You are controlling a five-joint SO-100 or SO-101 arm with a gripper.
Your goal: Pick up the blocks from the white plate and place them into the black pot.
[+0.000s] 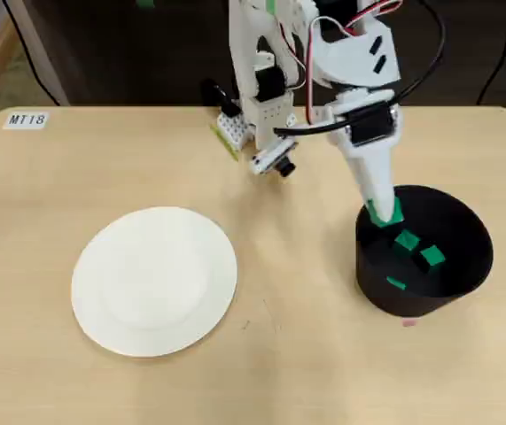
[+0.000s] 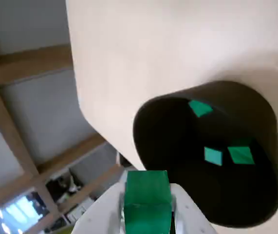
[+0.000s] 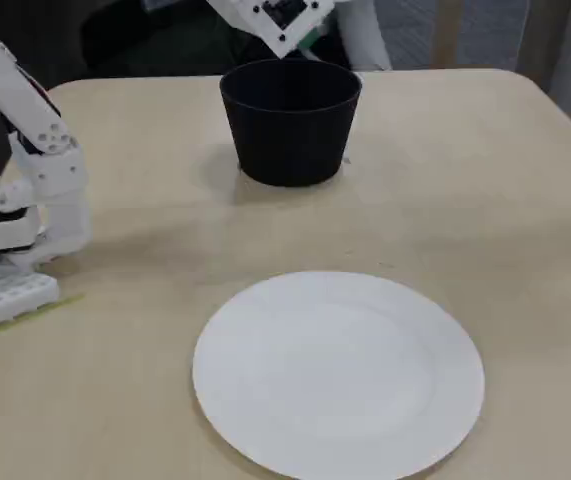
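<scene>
1. I have the white two-finger gripper clenched on the last small bright green cube; in the wrist view the cube sits squarely between the two white fingers, its top face clear of them.
2. The large round plain white plate is bare in the fixed and overhead views, so I judge this to be the final carry of the task.
3. Three other green cubes already lie on the floor of the round matte black pot; the wrist view shows them spread apart, none stacked.
4. In the overhead view the held cube hangs at the pot's rim on the side nearest the arm's base, roughly over the edge and not yet plainly over the middle of the opening. The fixed view shows the gripper above and behind the pot, but hides part of the cube.
5. The step in hand is the delivery. My next move, as I judge it, calls for a small reach further over the opening, then parting the fingers so the cube drops inside instead of catching the rim.
6. The light wooden table around the pot has no stray cubes on it.
</scene>
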